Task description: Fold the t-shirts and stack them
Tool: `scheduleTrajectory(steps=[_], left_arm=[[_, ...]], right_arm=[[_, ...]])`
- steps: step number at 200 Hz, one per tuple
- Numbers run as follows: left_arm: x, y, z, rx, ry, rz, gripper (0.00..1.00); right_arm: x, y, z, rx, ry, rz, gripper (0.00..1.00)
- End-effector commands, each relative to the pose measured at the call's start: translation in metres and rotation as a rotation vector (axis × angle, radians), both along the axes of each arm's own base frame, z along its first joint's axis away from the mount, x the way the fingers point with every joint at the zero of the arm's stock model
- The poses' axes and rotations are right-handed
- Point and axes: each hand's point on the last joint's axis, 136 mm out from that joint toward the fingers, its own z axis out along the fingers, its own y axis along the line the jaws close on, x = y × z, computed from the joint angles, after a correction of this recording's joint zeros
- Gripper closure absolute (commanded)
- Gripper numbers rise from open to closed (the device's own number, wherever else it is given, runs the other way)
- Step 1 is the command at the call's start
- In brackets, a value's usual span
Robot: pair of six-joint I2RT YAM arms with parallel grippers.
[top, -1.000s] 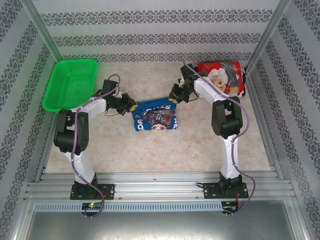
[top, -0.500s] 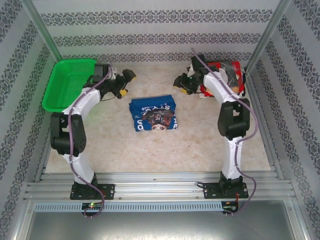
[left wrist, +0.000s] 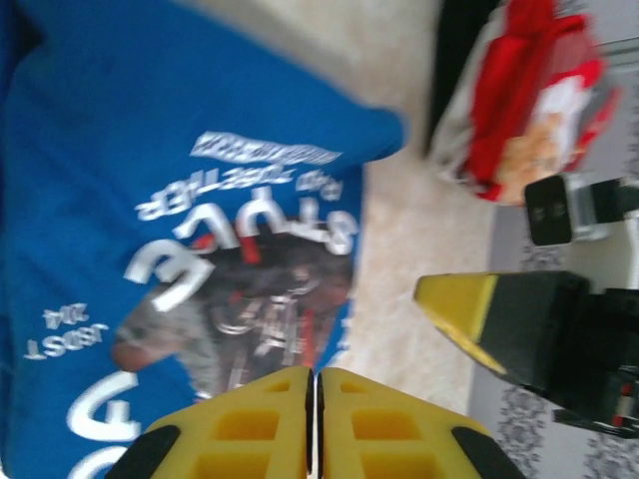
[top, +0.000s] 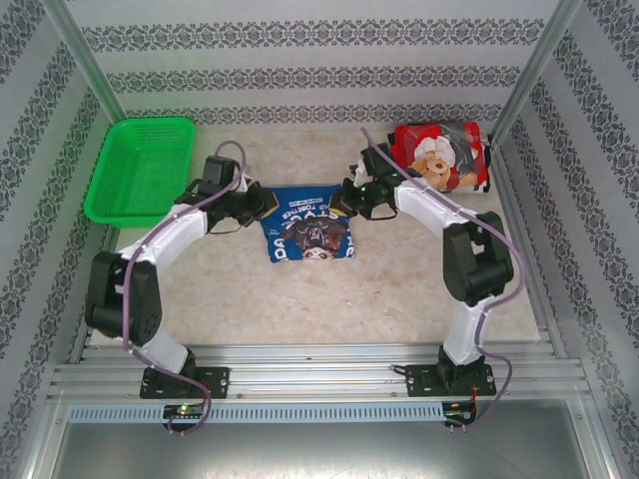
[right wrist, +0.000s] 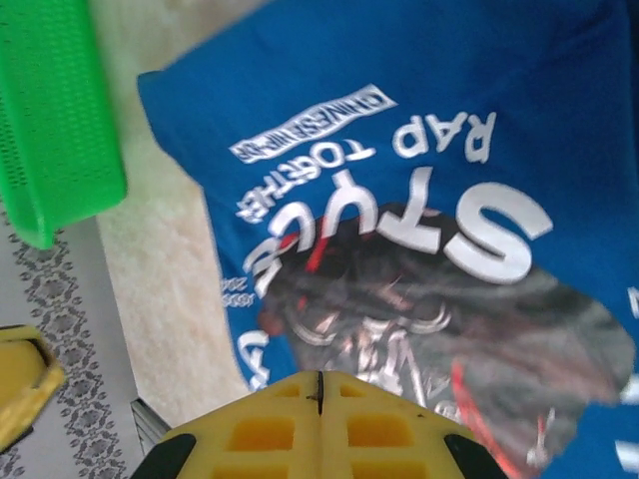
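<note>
Returning inward, left hand (top: 265, 206) and right hand (top: 345, 204) sit fingers-together at corners of blue t-shirt (top: 310, 238).

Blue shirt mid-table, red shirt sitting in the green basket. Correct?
No. The red t-shirt lies on the table at far right, not in the green basket, which stands far left; top external view shows it. The blue t-shirt is mid-table.

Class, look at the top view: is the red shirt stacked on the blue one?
No, the red shirt lies far right, apart from the blue shirt in the middle.
</note>
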Motion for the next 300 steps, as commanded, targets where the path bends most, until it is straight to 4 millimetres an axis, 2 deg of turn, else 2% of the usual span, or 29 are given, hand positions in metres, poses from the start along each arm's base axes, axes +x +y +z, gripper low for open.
scheduleTrajectory(steps=[1,18,42,64,78,96,118,146,208,270,300], left_arm=[[0.028,-0.011,-0.005,-0.020,-0.073,0.001,0.81],[0.043,-0.015,-0.016,-0.027,-0.063,0.007,0.72],[0.050,-0.017,-0.019,0.002,-0.061,0.011,0.52],[0.052,-0.016,-0.023,0.038,-0.055,0.011,0.49],[0.054,-0.019,-0.018,0.033,-0.064,0.007,0.46],[0.054,-0.030,-0.010,0.051,-0.075,-0.022,0.46],[0.050,-0.045,-0.018,0.080,-0.057,-0.062,0.46],[0.041,-0.052,-0.042,0.109,-0.013,-0.083,0.46],[0.022,-0.045,-0.104,0.184,0.110,-0.121,0.46],[0.005,-0.039,-0.135,0.207,0.166,-0.140,0.48],[0.000,-0.038,-0.143,0.205,0.179,-0.147,0.49]], right_arm=[[0.027,0.011,-0.001,0.044,-0.052,-0.018,0.93],[0.034,0.006,-0.014,0.002,-0.037,-0.029,0.90],[0.027,-0.005,-0.008,-0.059,-0.069,-0.019,0.67],[0.016,-0.027,0.000,-0.173,-0.088,-0.005,0.46],[0.010,-0.045,-0.001,-0.257,-0.091,-0.002,0.33],[0.006,-0.056,-0.011,-0.299,-0.078,0.028,0.23],[0.007,-0.059,-0.028,-0.317,-0.065,0.054,0.20],[0.013,-0.054,-0.050,-0.317,-0.045,0.086,0.19],[0.020,-0.022,-0.073,-0.323,-0.052,0.171,0.15],[0.008,-0.010,-0.095,-0.468,-0.001,0.261,0.15],[-0.003,-0.017,-0.106,-0.571,0.043,0.279,0.18]])
